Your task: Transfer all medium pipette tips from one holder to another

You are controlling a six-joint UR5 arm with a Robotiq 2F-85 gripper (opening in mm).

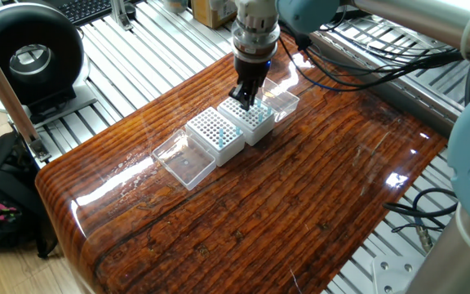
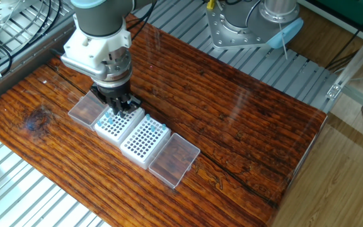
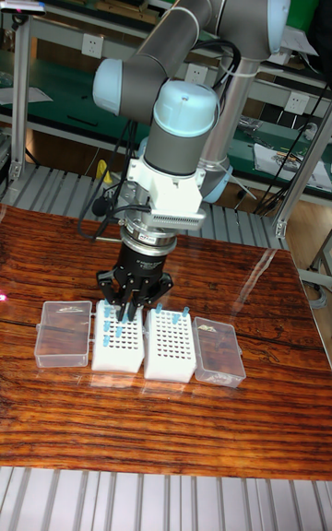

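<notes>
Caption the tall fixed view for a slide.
UR5 gripper poised over one of two white tip holders, clear lids alongside.
</notes>
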